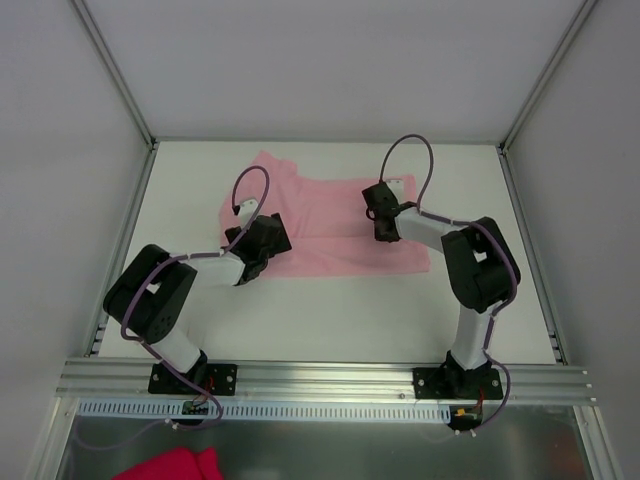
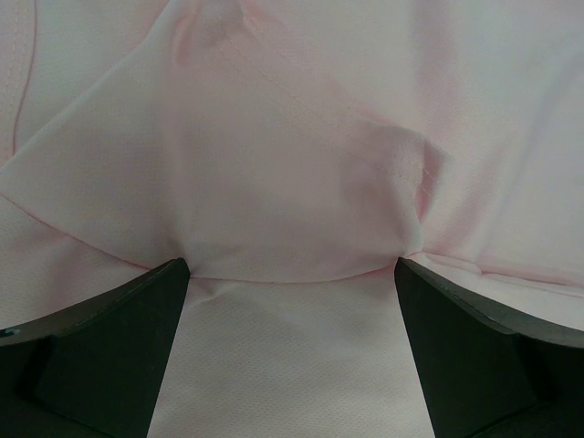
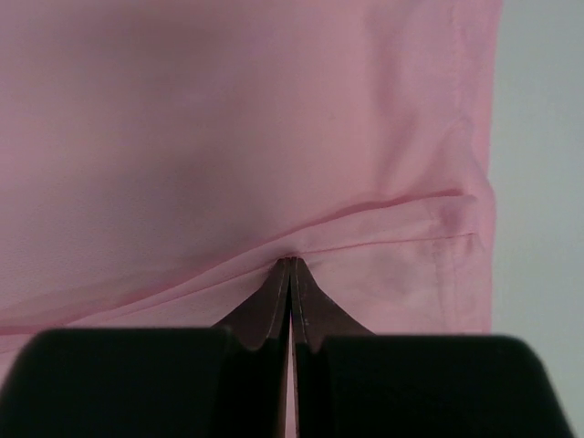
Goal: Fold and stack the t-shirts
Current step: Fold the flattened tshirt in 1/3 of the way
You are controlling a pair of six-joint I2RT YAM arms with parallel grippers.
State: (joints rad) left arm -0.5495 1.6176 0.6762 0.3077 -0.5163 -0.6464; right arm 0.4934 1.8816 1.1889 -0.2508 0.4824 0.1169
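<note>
On the table (image 1: 330,315): pale pink t-shirt (image 1: 340,235) lies rumpled at the far middle.
Left gripper (image 2: 292,274): jaws wide apart over a fold, holding nothing.
Right gripper (image 3: 290,265): pinched together on a thin fold.
Risk: thin fabric may slip out; a one-sided pull would bunch it.

Magenta cloth (image 1: 172,466) lies off the white table (image 1: 330,312).

No readable text, label, brand, number or sign shows anywhere in the three views; the plain pale pink thin-fabric t-shirt (image 1: 340,230) carries no print.
</note>
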